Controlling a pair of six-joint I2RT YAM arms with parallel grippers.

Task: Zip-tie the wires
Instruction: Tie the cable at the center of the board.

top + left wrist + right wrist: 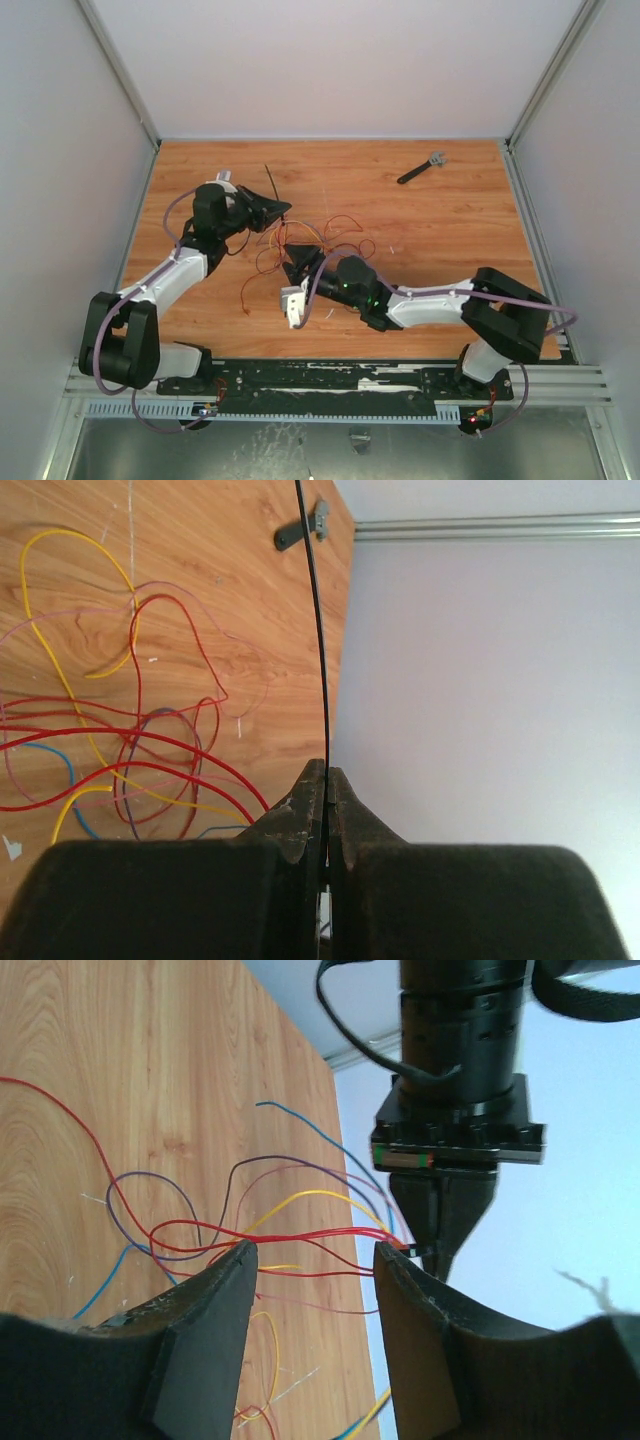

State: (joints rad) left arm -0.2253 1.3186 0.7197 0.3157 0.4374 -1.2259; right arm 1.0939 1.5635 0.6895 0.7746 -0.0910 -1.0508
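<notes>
— Where's the zip tie (318,630)?
— Clamped in the left gripper (327,770). Its jaws are closed tight on it, and the black strip sticks straight out past the tips.
— And the wires (300,1232)?
— In a loose tangle on the wooden table (450,230), between the two arms. Red strands cross just beyond the right gripper (312,1255). Its fingers stand apart, gripping nothing.

Wooden tabletop (450,250), short black wrench (421,170) (grey head) — far right corner
</notes>
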